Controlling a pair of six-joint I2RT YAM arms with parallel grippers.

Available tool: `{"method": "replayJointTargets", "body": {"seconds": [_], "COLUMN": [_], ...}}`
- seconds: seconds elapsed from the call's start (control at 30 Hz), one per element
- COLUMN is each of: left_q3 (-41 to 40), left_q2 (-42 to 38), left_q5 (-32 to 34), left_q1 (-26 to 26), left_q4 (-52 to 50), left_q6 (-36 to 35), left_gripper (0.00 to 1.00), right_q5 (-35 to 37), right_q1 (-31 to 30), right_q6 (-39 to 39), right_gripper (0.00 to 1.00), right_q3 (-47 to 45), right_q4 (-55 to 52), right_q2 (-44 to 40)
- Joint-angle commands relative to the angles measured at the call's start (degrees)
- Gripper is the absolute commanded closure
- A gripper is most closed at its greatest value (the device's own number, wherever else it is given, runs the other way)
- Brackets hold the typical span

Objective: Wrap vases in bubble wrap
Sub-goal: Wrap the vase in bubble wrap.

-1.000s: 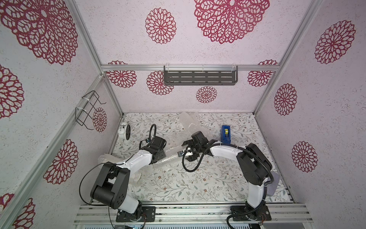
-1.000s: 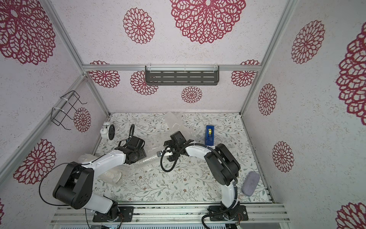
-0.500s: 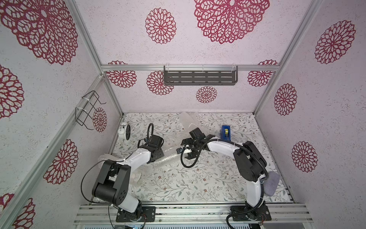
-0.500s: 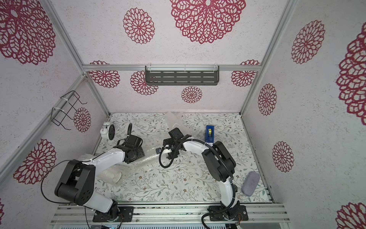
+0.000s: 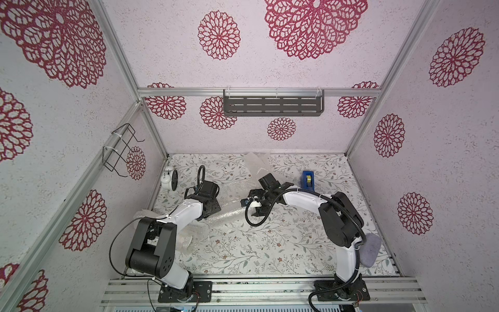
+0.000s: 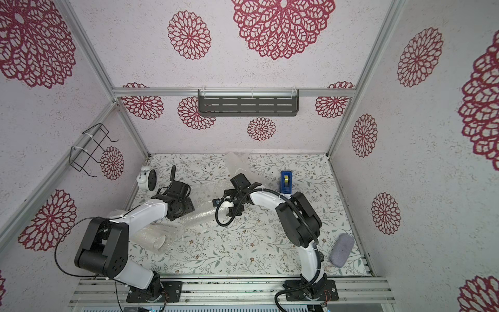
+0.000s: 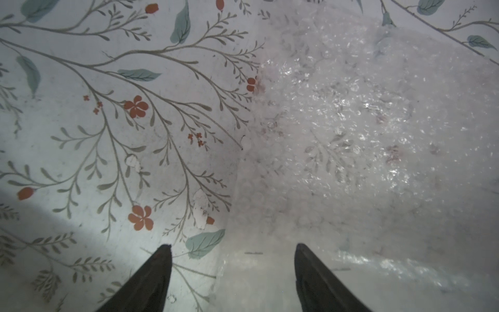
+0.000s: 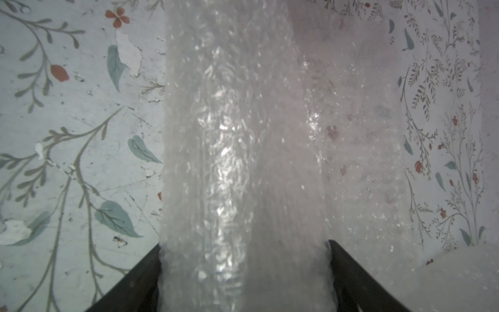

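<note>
Both arms sit slightly further left than before. The right end effector point(image 8: 245, 243) clasps the bubble wrap roll point(image 8: 229, 135), presumably around a vase. The left end effector point(image 7: 232, 245) is spread and empty, and one wrapped bundle point(image 6: 154, 239) lies aside.

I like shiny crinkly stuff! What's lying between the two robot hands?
A roll of bubble wrap lies on the table between the left gripper and right gripper; both top views show it.

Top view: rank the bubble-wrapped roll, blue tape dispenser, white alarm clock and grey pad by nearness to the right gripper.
From the right gripper:
1. bubble-wrapped roll, between its fingers.
2. blue tape dispenser, towards the back right.
3. white alarm clock, back left corner.
4. grey pad, front right edge.
</note>
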State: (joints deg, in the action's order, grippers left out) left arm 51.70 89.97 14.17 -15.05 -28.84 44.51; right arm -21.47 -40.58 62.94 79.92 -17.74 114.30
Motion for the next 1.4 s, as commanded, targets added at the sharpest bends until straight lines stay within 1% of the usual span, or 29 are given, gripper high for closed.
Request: {"method": "replayJointTargets", "body": {"seconds": [0.0, 0.13, 0.3, 0.47, 0.57, 0.67, 0.73, 1.0, 1.2, 1.37], "left_q3": [1.4, 2.1, 2.3, 0.9, -0.6, -1.3, -1.4, -1.5, -1.3, -0.4], "left_q2": [-1.9, -5.3, -10.3, -15.7, -17.7, -17.2, -16.2, -12.8, -9.7, -5.3], "left_q5": [-0.1, 0.7, 3.1, 2.7, 2.5, 1.7, 1.1, -4.3, -8.2, -10.4], "left_q1": [0.4, 0.5, 0.4, -0.1, -1.5, -3.0, -3.7, -4.0, -4.1, -4.3], "left_q4": [-1.8, -3.7, -6.9, -8.6, -8.7, -8.7, -8.2, -1.9, 3.2, 6.1], "left_q6": [-0.9, -0.8, -0.4, 1.0, 1.7, 1.9, 2.0, 2.8, 3.9, 4.2], "left_gripper": [0.25, 0.25, 0.24, 0.24, 0.24, 0.24, 0.24, 0.24, 0.2, 0.15], "right_q5": [-3.0, -4.8, -5.5, -6.2, -7.8, -10.3, -10.8, -8.5, -9.1, -9.8], "right_q1": [-1.6, -3.2, -5.6, -6.3, -6.4, -6.4, -6.4, -6.3, -6.3, -6.3], "right_q6": [-10.0, -14.7, -22.9, -30.5, -35.4, -39.9, -43.3, -55.1, -60.6, -63.7], "right_gripper": [0.17, 0.18, 0.19, 0.22, 0.22, 0.23, 0.23, 0.24, 0.24, 0.24], "right_q3": [-5.1, -6.0, -7.4, -9.0, -10.1, -11.3, -12.3, -14.0, -14.6, -15.8], "right_q4": [-15.6, -14.6, -12.6, -10.8, -9.1, -7.1, -4.7, -0.5, 2.5, 5.5], "right_q2": [2.6, 1.9, 0.8, 0.4, 0.4, 0.5, 0.5, 1.5, 2.6, 2.7]}}
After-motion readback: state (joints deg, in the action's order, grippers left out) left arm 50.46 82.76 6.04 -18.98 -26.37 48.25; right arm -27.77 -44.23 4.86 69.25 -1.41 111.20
